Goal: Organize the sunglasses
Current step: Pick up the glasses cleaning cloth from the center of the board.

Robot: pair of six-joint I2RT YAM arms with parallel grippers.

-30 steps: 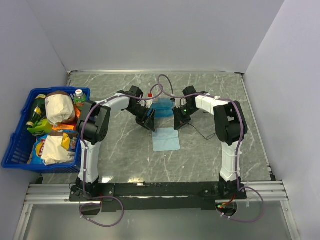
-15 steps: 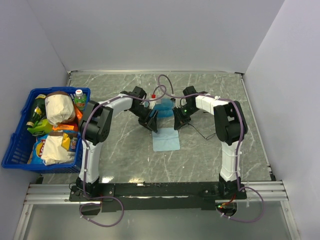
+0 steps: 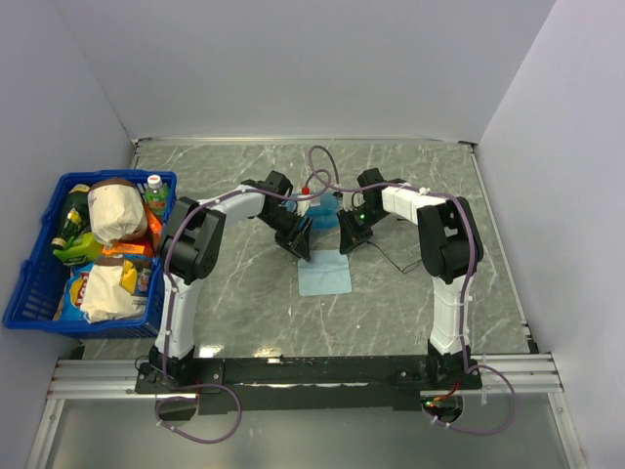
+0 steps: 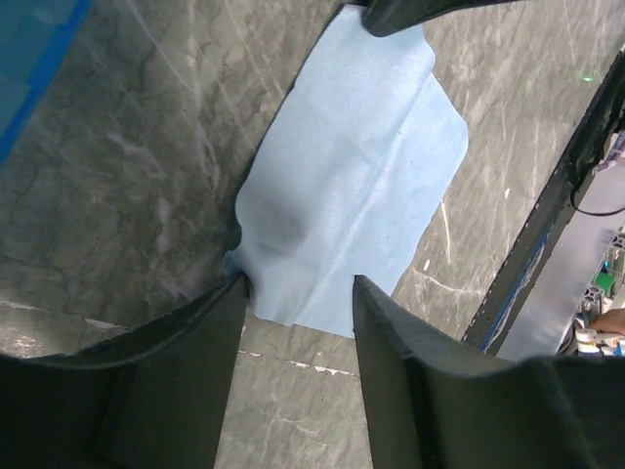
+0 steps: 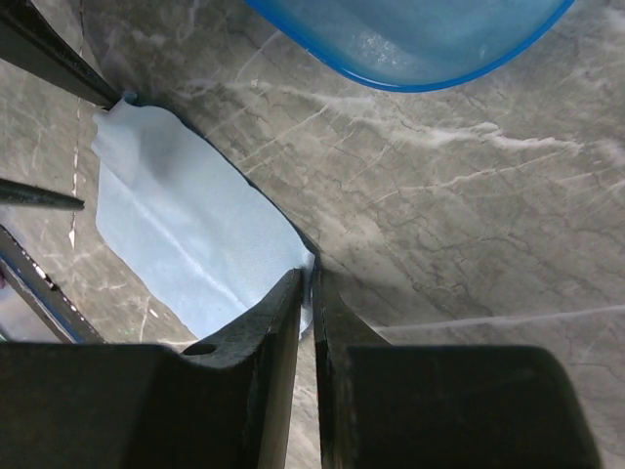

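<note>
Overhead: both arms reach in to the middle of the surface (image 3: 244,293) and meet over the light-blue cloth (image 4: 352,186), which lies flat there. The blue translucent case (image 5: 410,39) sits just beyond the cloth on its far-edge side.

Left pincer (image 4: 298,293): fingers stand moderately apart, straddling the cloth's far-left corner. One finger touches the cloth's edge. The cloth is humped slightly just ahead of it. No grip that I can see.

Right pincer (image 5: 306,283): narrow, nearly closed, with the cloth's far-right corner pinched between the tips. The fabric rises off the surface into the fingers.

Sunglasses (image 3: 393,262): from overhead I see only a thin black wire-like line on the surface, right of the cloth and under the right forearm, towards the right edge. It lies apart from the cloth and the case. It is too fine for me to make out lenses or arms. Neither wrist view shows it.

Blue basket (image 3: 32,249) of groceries stands at the left edge, right beside the left arm.
</note>
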